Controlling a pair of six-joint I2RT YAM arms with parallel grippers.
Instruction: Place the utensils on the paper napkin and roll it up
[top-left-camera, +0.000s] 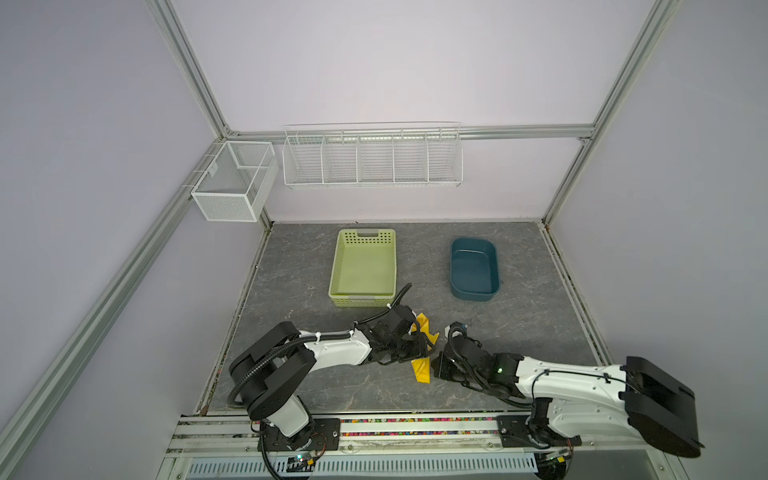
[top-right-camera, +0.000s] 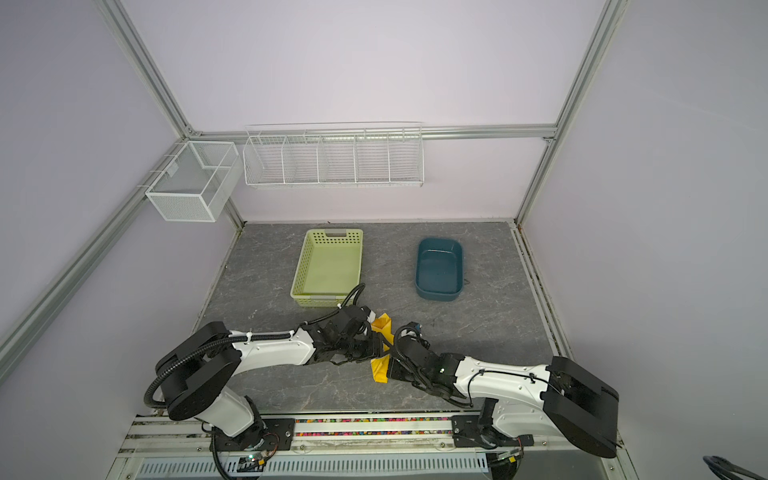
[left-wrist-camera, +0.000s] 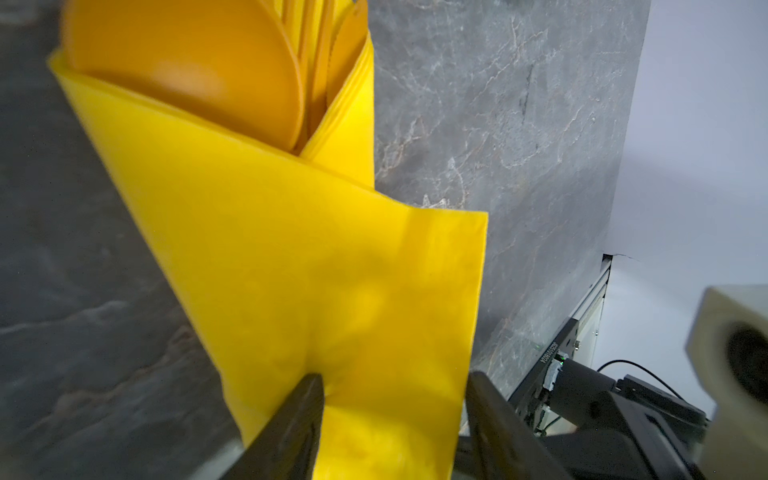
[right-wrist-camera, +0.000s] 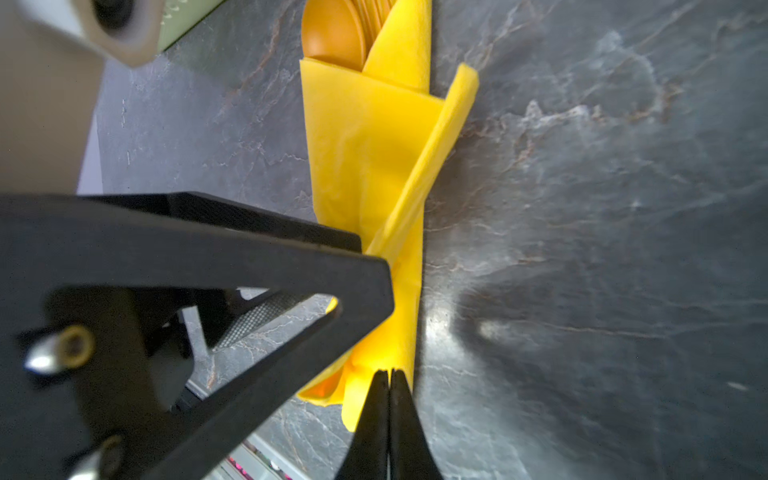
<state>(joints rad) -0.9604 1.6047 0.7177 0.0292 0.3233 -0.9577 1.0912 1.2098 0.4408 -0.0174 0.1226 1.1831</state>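
Observation:
The paper napkin (top-left-camera: 420, 370) (top-right-camera: 379, 371) lies on the table in front of the green basket, folded lengthwise round the utensils into a narrow bundle (left-wrist-camera: 332, 270) (right-wrist-camera: 365, 145). An orange spoon bowl (left-wrist-camera: 187, 70) (right-wrist-camera: 330, 33) and other orange tips stick out of its far end; the handles are hidden. My left gripper (top-left-camera: 424, 350) (left-wrist-camera: 392, 382) straddles the bundle's middle, with one finger denting the paper and the other against its edge. My right gripper (top-left-camera: 434, 369) (right-wrist-camera: 390, 372) is shut at the near end, with a raised flap running into the left gripper's fingers.
A pale green basket (top-left-camera: 362, 297) stands just behind the bundle, with the left arm's cable at its near corner. A dark blue tub (top-left-camera: 473, 294) sits at the back right. A wire rack (top-left-camera: 372, 158) and a mesh box (top-left-camera: 232, 183) hang on the wall.

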